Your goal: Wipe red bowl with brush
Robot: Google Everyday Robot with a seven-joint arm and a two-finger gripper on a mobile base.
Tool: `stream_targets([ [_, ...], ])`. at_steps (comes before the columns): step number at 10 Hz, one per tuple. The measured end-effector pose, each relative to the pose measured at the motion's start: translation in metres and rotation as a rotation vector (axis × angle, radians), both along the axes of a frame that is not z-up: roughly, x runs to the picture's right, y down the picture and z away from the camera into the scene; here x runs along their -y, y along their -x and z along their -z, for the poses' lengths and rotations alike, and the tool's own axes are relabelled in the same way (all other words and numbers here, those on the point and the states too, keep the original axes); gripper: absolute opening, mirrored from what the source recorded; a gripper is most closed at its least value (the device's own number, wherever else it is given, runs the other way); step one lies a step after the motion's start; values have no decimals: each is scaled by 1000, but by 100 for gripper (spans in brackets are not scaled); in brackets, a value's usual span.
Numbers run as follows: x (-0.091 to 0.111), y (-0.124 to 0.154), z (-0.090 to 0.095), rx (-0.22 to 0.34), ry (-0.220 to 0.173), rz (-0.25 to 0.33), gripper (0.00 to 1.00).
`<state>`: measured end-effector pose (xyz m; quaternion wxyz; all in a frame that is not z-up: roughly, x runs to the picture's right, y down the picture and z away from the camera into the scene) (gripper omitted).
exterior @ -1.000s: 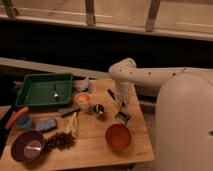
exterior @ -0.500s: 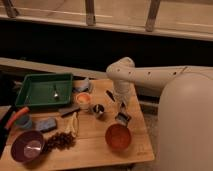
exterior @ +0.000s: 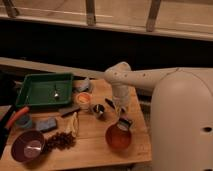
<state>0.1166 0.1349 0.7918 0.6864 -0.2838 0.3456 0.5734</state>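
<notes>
Closest to me, on the front edge of the wooden table [exterior: 90,150], sit two bowls well apart: a purple-maroon bowl [exterior: 27,146] at the left corner and the red bowl [exterior: 118,138] towards the right, upright, its lighter orange inside showing. A heap of dark grapes [exterior: 61,141] lies beside the purple one.

Just behind the red bowl's far rim hangs the gripper [exterior: 123,120], pointing straight down from the white arm [exterior: 135,79]. Its fingers are closed on the brush [exterior: 109,104]. The slim black handle slants, its free end up and to the left beside the wrist, its long axis running down and to the right to a pale head at the bowl's far rim. I cannot tell whether the head touches the bowl.

A small metal cup [exterior: 98,110] stands just left of the gripper, and an orange-rimmed cup [exterior: 83,100] beyond it. Further left lie a blue sponge [exterior: 47,124] and an orange-handled tool [exterior: 17,116].

At the back left is a green tray [exterior: 30,92] with a small spoon-like thing in it. The robot's bulky white body [exterior: 182,120] fills the right side.
</notes>
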Motion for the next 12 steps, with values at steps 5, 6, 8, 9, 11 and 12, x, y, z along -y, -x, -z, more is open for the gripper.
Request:
stream_targets([
  [5, -1, 2, 3, -2, -12, -8, 0],
  [6, -5, 1, 10, -5, -22, -17, 0],
  [8, -11, -6, 25, -9, -45, -32, 0],
  [9, -12, -13, 34, -14, -57, -40, 0],
  [11, -17, -19, 49, -11, -73, -60, 0],
  [12, -22, -13, 54, 5, -79, -67, 0],
])
